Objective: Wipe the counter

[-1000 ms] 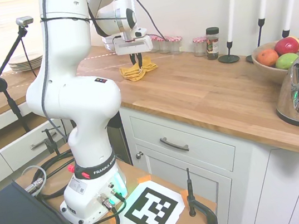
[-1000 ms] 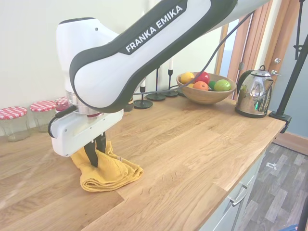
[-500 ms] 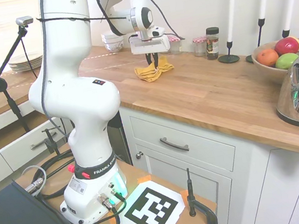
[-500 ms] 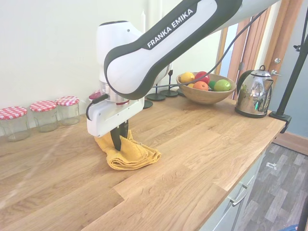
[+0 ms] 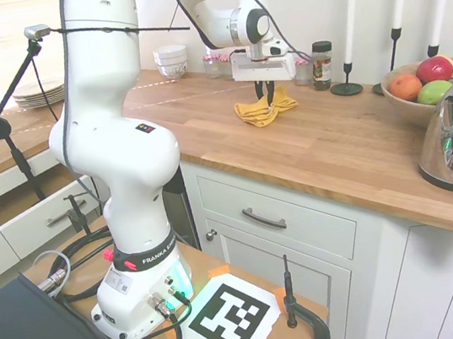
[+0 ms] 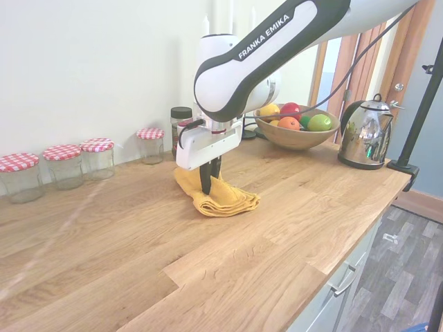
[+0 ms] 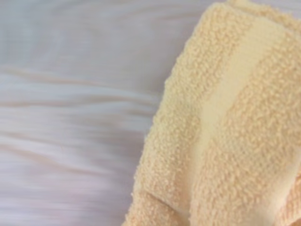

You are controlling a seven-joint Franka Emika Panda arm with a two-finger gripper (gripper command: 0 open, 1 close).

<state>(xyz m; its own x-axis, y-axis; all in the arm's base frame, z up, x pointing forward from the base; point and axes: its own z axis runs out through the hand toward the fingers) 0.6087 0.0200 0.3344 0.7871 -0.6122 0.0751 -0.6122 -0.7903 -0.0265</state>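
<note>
Reaching out over the counter (image 5: 325,142), the white arm held its gripper (image 6: 207,187) straight down on a folded yellow cloth (image 6: 223,199), the dark fingers drawn narrow and pinching a bunch of the fabric between them while the rest of it lay pressed flat on the wood. The counter itself ran long and warm brown across the room, built of narrow planks over white panelled cabinet fronts (image 5: 278,230) with metal bar handles. The cloth sat about midway along the counter's depth, nearer the wall than the front edge. Behind it, against the wall, stood a row of glass jars with red-checked lids (image 6: 65,163), and just beside the arm a dark-capped spice jar (image 5: 322,64). Further along the wood were black candlesticks with tall white candles (image 5: 352,18), a wooden bowl of fruit (image 6: 295,126), and a shiny metal kettle (image 6: 365,133) near the far end, all well apart from the cloth. From the wrist view, only the looped yellow terry (image 7: 235,136) showed clearly, filling one side, with the wood surface beside it washed out pale and blurred.
</note>
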